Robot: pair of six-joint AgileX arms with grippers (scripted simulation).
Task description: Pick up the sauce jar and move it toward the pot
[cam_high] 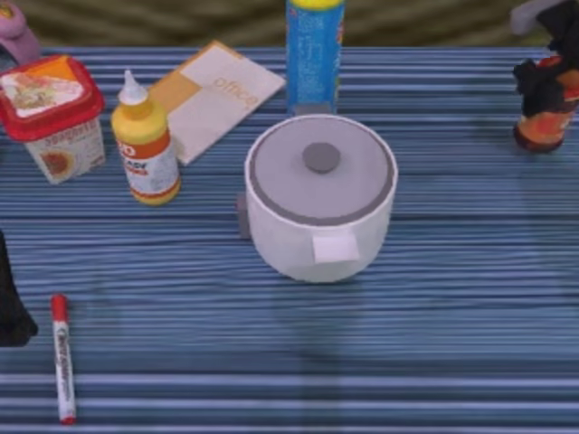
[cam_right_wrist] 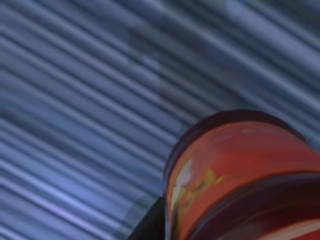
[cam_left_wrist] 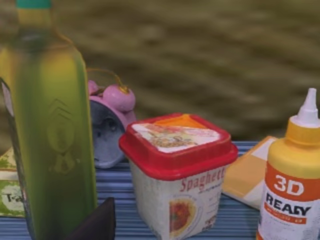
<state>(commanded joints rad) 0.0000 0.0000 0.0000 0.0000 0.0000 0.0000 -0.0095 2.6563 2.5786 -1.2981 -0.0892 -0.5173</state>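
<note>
The sauce jar point(cam_high: 541, 125), dark brown-red with an orange label, is at the table's far right edge. My right gripper point(cam_high: 543, 83) is shut on its upper part from above. In the right wrist view the sauce jar point(cam_right_wrist: 240, 170) fills the near corner over the striped table, with one dark finger point(cam_right_wrist: 150, 227) against its side. The white pot point(cam_high: 321, 203) with a grey lid and knob stands at the table's middle, well to the left of the jar. My left gripper point(cam_high: 11, 316) is parked at the left edge, open, with one finger point(cam_left_wrist: 100, 222) showing.
A square tub with a red lid point(cam_high: 50, 108), a yellow squeeze bottle point(cam_high: 145, 145) and a booklet point(cam_high: 213, 95) are at the back left. A blue can point(cam_high: 314, 54) stands behind the pot. A red marker point(cam_high: 61, 357) lies at the front left. A green bottle point(cam_left_wrist: 50, 130) is near the left wrist.
</note>
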